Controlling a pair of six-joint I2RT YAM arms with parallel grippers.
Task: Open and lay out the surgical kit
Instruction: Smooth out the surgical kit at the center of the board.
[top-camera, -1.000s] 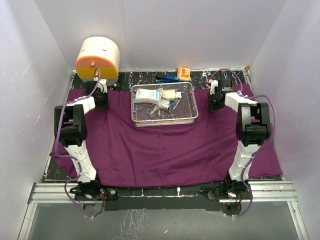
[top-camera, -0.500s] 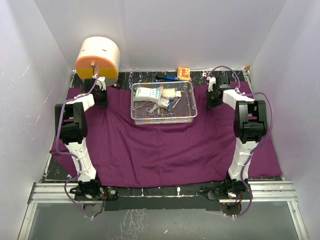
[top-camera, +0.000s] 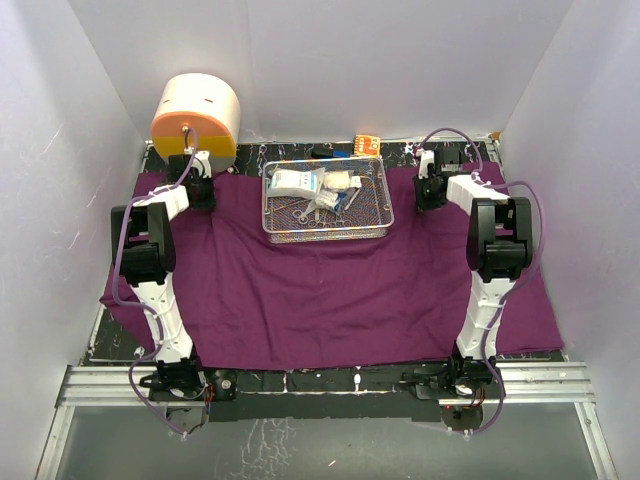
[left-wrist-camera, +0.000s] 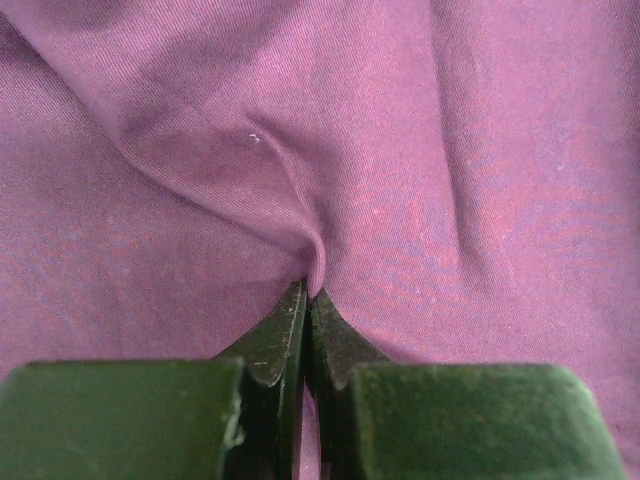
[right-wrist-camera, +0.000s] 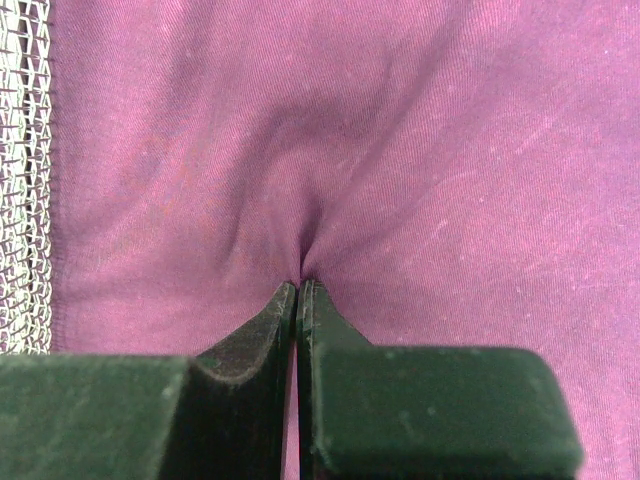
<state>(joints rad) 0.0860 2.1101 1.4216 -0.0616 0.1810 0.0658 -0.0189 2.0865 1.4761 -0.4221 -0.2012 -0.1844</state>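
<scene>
Purple cloth wrap (top-camera: 330, 300): spread flat over most of the black patterned table (top-camera: 104, 346), filling the centre of the top view from left to right. Its far edge runs along the upper third of the frame; its near edge stops just short of the arm bases at the bottom.

Cream-and-orange drum (top-camera: 196, 116): upper left, on its side, at the cloth's far left corner.

Wire-mesh tray (top-camera: 330, 235): upper centre, sitting on the cloth, between the two grippers and apart from both. The right wrist view shows its mesh at the left edge of the frame (right-wrist-camera: 22, 170), beside the pinched cloth.

Left gripper (top-camera: 197, 188): upper left, just below the drum. In the left wrist view its jaws (left-wrist-camera: 308, 296) are pressed together on a raised fold of the purple cloth; creases fan out from the tips.

Right gripper (top-camera: 431, 190): upper right, right of the tray. In the right wrist view (right-wrist-camera: 298, 284) it is likewise clamped on a pinch of cloth, with puckers radiating upward.

Tray contents: white packet (top-camera: 293, 184) at the far left, gauze roll (top-camera: 339, 182) to its right, steel instruments (top-camera: 306, 212) toward the near side. Individual tools are too small to tell apart.

Small orange item (top-camera: 366, 145): on the bare table behind the tray.
</scene>
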